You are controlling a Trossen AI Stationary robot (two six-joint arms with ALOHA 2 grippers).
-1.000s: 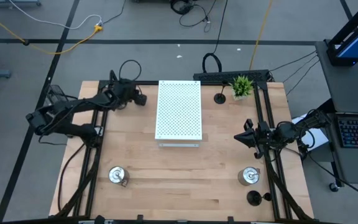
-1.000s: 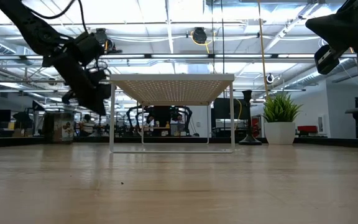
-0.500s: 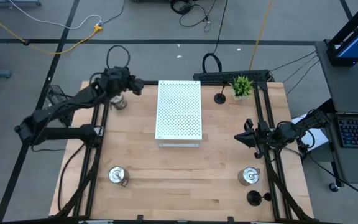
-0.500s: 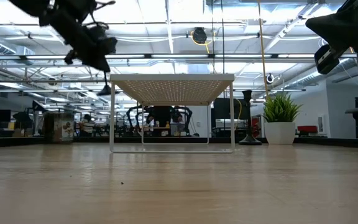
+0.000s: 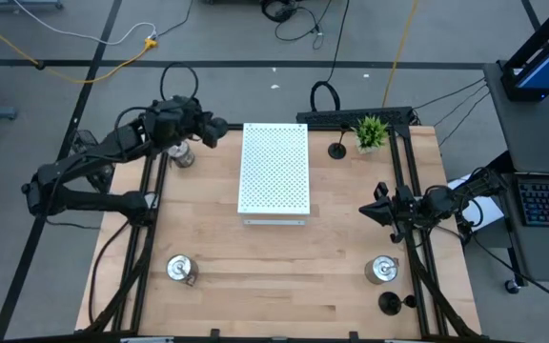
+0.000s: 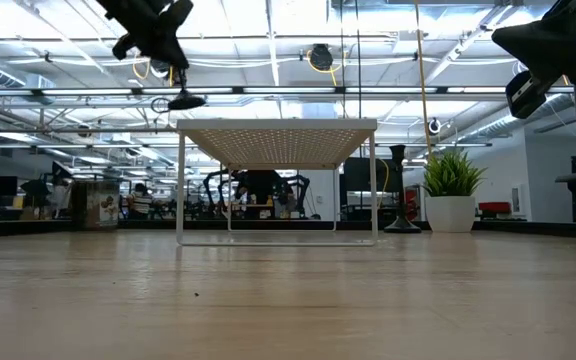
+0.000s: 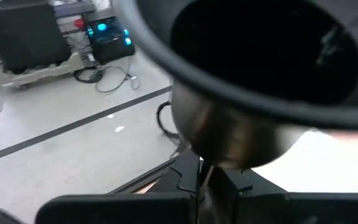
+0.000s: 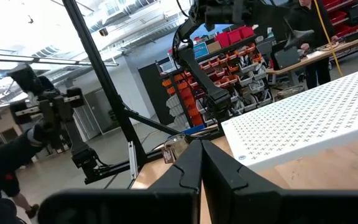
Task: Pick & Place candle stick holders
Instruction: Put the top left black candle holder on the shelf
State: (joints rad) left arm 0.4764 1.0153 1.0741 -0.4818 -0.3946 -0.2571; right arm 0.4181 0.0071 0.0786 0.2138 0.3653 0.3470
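My left gripper (image 5: 211,129) is up over the table's far left, beside the far left corner of the white perforated board (image 5: 274,170), shut on a black candle stick holder (image 6: 184,99). A silver holder (image 5: 181,155) stands on the table below the left arm. Two more silver holders stand near the front, one at the left (image 5: 178,269) and one at the right (image 5: 381,271). A black holder (image 5: 337,150) stands at the back beside the plant, and another (image 5: 389,303) is at the front right. My right gripper (image 5: 368,211) is shut and empty at the right. My left gripper pinches the black holder's thin stem (image 6: 175,80) near its top end between its two shut fingers (image 7: 185,186). The fingers come slanting down from above. The holder hangs below them, its round base (image 6: 186,101) lowest, lifted clear of the table, well above the board's top.
The white board stands on thin legs (image 6: 180,190) in the table's middle, toward the far side. A small green potted plant (image 5: 371,131) stands at the back right. Black rails (image 5: 146,238) run along the table's left and right sides.
My left gripper has gone up and a little toward the far edge and the board, staying shut on the black holder. The holder has risen with it from below the board's top to clearly above it. The silver holder below the arm now shows.
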